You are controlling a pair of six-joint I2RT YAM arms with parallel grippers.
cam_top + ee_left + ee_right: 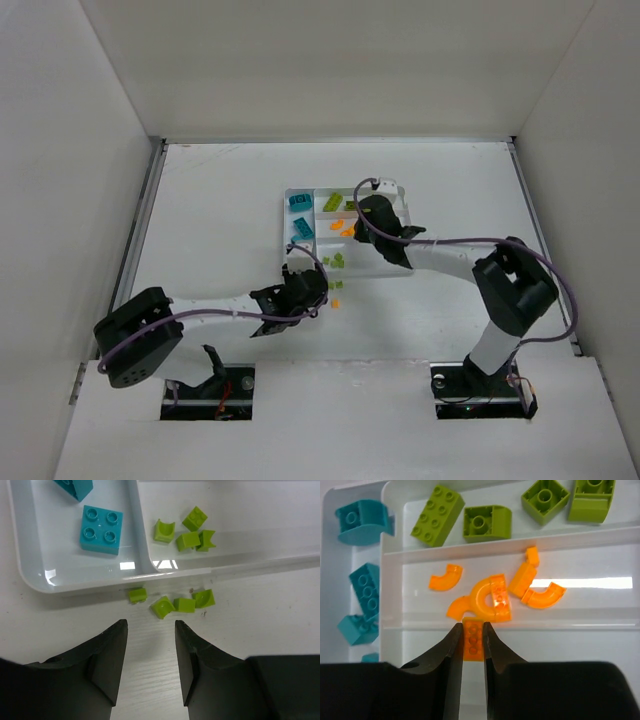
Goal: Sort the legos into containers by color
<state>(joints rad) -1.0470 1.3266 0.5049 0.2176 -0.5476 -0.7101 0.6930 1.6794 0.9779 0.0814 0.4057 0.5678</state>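
Note:
The white tray [285, 215] lies mid-table. My right gripper [362, 212] hovers over it, shut on a small orange brick [473, 639], its tips [472, 626] at the wall beside the section with several orange pieces [492, 597]. Lime bricks [437, 515] fill the section beyond, and teal bricks [365, 582] lie in the crosswise section. My left gripper [310, 290] is open and empty [150, 624] just above the table. Several lime bricks [163, 607] lie ahead of it, outside the tray rim [100, 586]. More lime bricks [164, 530] and a teal brick [101, 529] lie inside the tray.
One small orange brick lies on the table right of my left gripper. White walls enclose the table at the back and both sides. The right arm's purple cable [470, 240] arches over the tray's right side.

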